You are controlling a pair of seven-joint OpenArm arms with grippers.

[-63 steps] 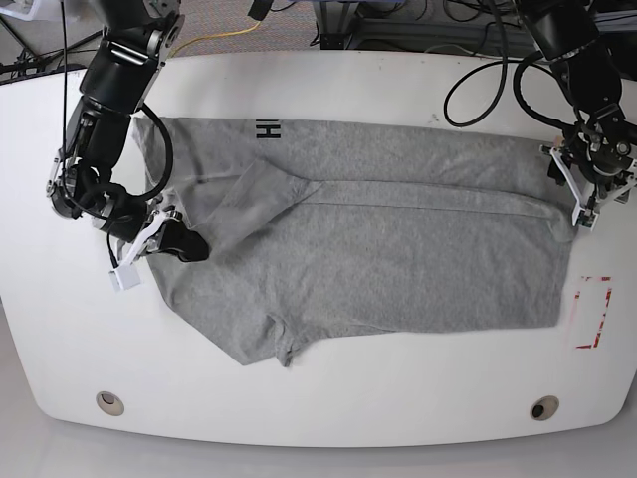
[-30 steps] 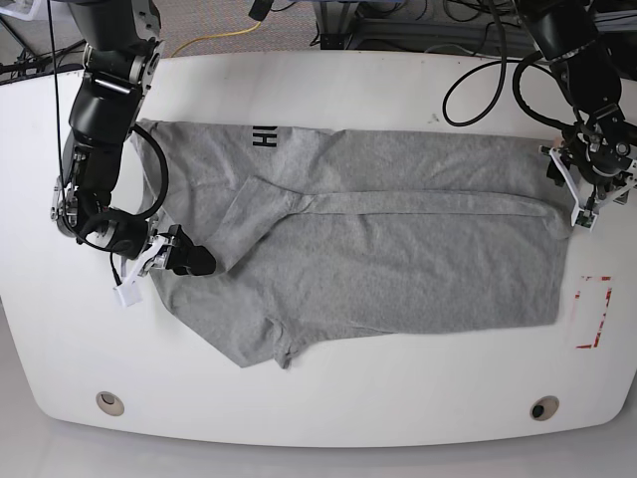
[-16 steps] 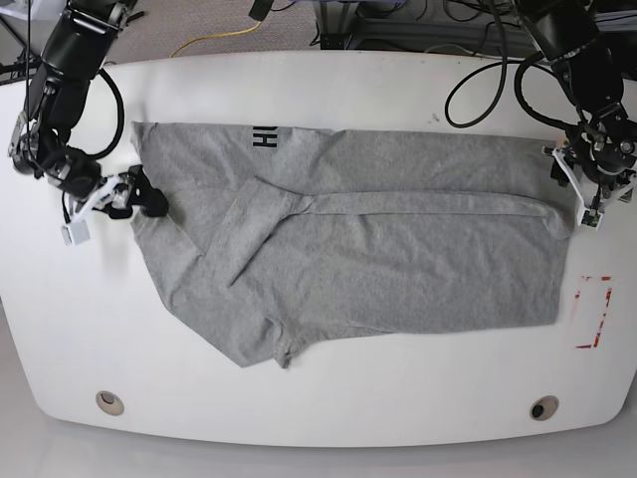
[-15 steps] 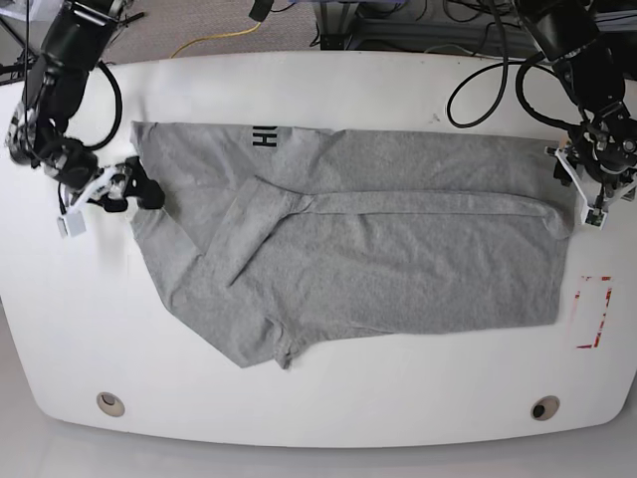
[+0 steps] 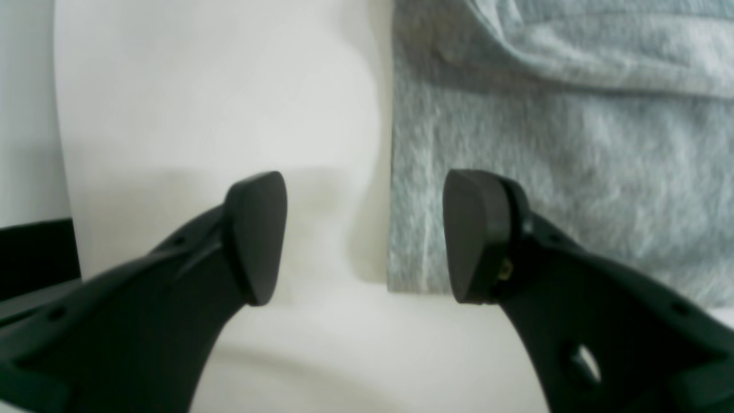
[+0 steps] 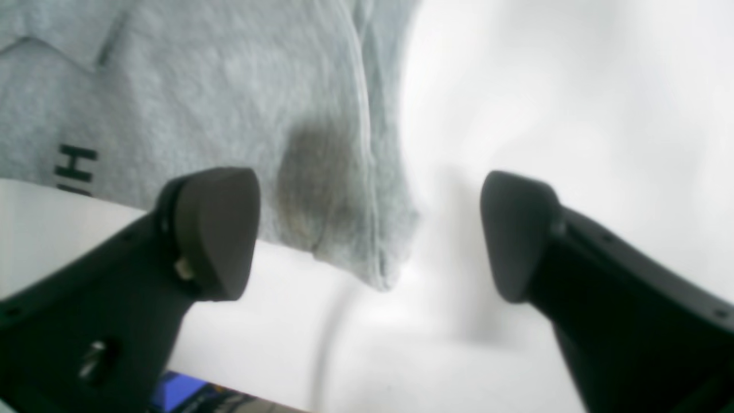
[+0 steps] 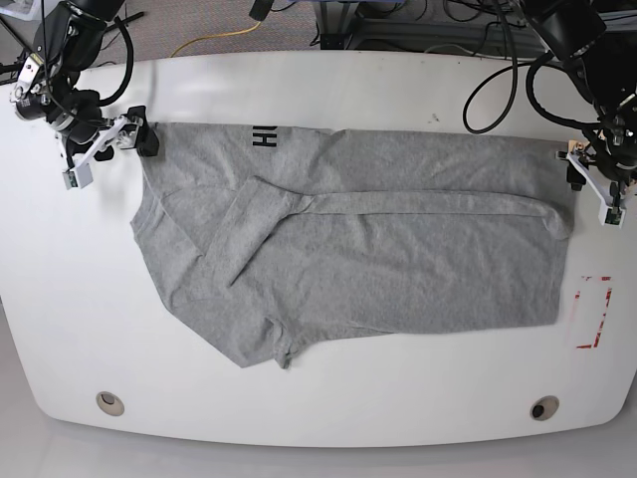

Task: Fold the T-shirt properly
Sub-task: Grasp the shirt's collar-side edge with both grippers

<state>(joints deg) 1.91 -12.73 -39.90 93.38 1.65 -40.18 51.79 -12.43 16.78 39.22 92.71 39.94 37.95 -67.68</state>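
I can read a black "H" near the upper edge of the grey T-shirt (image 7: 398, 259), with part of another mark beside it in my right wrist view; the shirt lies spread with folds on the white desk (image 7: 299, 403). My left gripper (image 5: 367, 238) stands partly open at one corner, my right gripper (image 6: 367, 235) wide open around another corner, both holding nothing
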